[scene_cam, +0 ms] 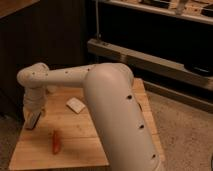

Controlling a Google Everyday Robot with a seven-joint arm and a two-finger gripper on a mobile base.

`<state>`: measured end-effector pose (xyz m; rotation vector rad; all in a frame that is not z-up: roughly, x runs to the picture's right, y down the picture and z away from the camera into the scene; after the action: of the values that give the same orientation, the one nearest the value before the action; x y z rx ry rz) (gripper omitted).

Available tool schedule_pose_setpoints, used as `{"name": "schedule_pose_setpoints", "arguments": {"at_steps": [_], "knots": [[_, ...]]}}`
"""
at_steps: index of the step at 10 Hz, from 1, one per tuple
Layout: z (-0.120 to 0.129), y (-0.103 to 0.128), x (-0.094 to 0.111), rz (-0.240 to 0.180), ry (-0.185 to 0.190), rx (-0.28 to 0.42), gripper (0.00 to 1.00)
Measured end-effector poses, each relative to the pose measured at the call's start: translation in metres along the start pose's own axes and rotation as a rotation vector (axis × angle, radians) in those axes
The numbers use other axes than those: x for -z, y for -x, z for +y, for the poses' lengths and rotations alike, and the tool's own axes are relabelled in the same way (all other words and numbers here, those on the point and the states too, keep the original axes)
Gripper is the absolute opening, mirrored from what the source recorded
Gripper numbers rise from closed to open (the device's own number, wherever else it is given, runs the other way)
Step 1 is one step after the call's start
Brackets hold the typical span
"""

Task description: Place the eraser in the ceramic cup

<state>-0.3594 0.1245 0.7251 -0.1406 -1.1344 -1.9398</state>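
Jaws of the gripper are at the left edge of the tabletop, as seen by the camera, right over the eraser; whether they are clamped on it or loose cannot be told. The dark eraser lies directly beneath them, its long axis seemingly slanting from near left to far right. An orange-red stick lies near it, and a white flat piece lies further right. The ceramic cup is not visible, perhaps hidden behind the arm.
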Motion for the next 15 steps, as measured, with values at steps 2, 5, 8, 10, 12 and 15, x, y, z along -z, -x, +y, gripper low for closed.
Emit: {"name": "schedule_pose_setpoints", "arguments": {"at_steps": [2,5,8,10,12,15], "knots": [[-0.009,-0.007,0.006,0.03,-0.004,-0.048,0.54],[0.001,-0.037,-0.015,0.11,0.02,-0.231,0.79],[0.01,-0.062,-0.047,0.162,0.053,-0.414,0.8],[0.011,-0.076,-0.06,0.18,0.067,-0.461,0.8],[0.007,-0.09,-0.07,0.18,0.089,-0.464,0.8],[0.011,-0.102,-0.084,0.148,0.08,-0.466,0.8]]}}
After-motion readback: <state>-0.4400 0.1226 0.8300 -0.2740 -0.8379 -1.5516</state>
